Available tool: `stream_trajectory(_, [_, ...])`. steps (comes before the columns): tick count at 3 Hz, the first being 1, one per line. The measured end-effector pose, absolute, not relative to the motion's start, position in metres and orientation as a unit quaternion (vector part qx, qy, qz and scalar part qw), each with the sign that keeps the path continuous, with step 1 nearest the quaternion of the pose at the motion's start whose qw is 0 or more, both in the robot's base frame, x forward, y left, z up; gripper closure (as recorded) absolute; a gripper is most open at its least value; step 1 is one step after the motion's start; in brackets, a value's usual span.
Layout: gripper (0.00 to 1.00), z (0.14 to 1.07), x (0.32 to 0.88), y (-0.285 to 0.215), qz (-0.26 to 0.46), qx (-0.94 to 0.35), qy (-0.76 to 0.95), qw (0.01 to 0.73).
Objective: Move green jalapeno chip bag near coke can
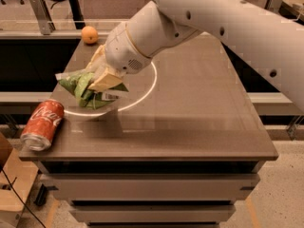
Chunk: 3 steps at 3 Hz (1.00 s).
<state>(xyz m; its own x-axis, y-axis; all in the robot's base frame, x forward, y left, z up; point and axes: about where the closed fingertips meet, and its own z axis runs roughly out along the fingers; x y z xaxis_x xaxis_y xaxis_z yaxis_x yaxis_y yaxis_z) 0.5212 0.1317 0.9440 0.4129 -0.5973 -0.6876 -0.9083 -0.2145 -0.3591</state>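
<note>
The green jalapeno chip bag [81,90] is crumpled, in the air just above the table's left side. My gripper [102,78] is opening at its right part, with pale fingers [105,82] at the bag. The coke can [42,124] lies on its side at the table's front left corner, silver top toward the front. The bag hangs a short way to the right of and behind the can, not touching it.
An orange fruit [89,34] sits at the table's far left corner. The brown table [199,122] stands on drawers, with a bright ring of light [142,95] on its top. The white arm [223,27] reaches in from the upper right. A cardboard box [9,175] is at lower left.
</note>
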Motion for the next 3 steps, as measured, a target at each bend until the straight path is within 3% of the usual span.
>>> stream_trajectory(1, [0.15,0.9302,0.5316,0.1234,0.197,-0.738,0.524,0.377])
stream_trajectory(2, [0.00,0.9308,0.5303,0.1255,0.198,-0.739,0.522,0.377])
stream_trajectory(3, [0.00,0.9309,0.5302,0.1256,0.198,-0.739,0.522,0.377])
